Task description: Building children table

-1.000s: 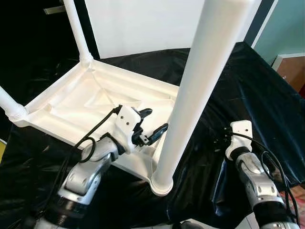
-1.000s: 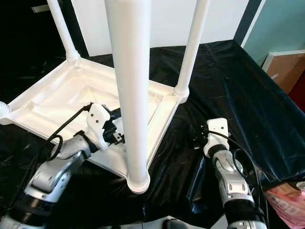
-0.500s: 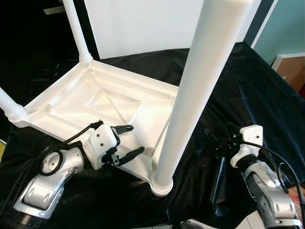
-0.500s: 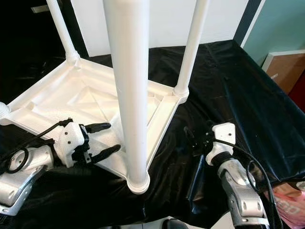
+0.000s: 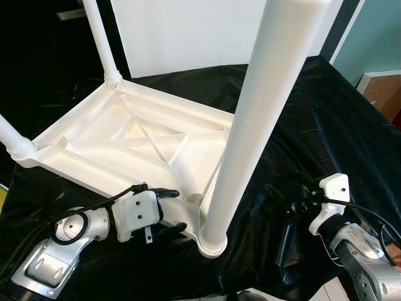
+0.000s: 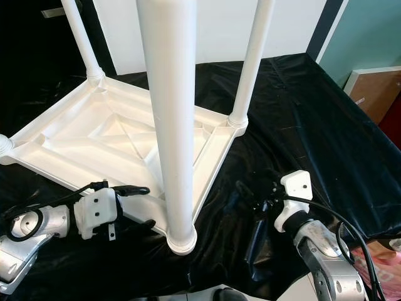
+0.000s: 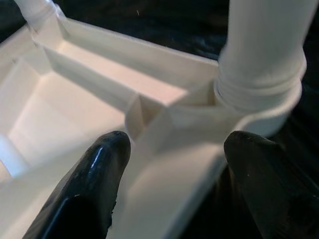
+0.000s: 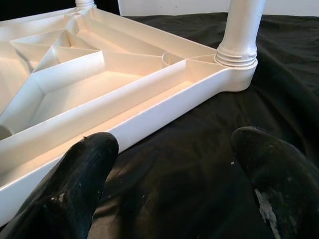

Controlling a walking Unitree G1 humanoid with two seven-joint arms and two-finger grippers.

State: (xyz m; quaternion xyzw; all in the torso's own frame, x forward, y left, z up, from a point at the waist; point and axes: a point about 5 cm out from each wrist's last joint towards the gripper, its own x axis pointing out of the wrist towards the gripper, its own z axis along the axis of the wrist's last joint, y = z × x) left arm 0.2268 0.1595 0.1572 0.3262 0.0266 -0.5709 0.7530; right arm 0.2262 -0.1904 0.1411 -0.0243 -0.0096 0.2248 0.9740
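The white plastic children's table (image 5: 94, 145) lies upside down on a black cloth (image 5: 313, 106), its legs pointing up. The near leg (image 5: 250, 119) rises from the front corner, another leg (image 6: 254, 56) stands at the right corner, and two more (image 5: 100, 37) (image 5: 9, 135) stand at the left. My left gripper (image 5: 168, 210) is open, with its fingers on either side of the table's near rim, just left of the near leg's socket (image 7: 259, 84). My right gripper (image 6: 249, 210) is open over the cloth, right of the table and apart from it, with nothing between its fingers (image 8: 75, 174).
A white panel (image 5: 188, 31) stands behind the table. A teal wall (image 5: 376, 31) and a brown box (image 5: 385, 91) are at the right. Something pink (image 6: 382, 266) lies at the lower right corner. Black cloth runs bare to the right of the table.
My left gripper has drawn back out of the table's underside to its near rim, still open. My right arm has pulled back toward me and higher.
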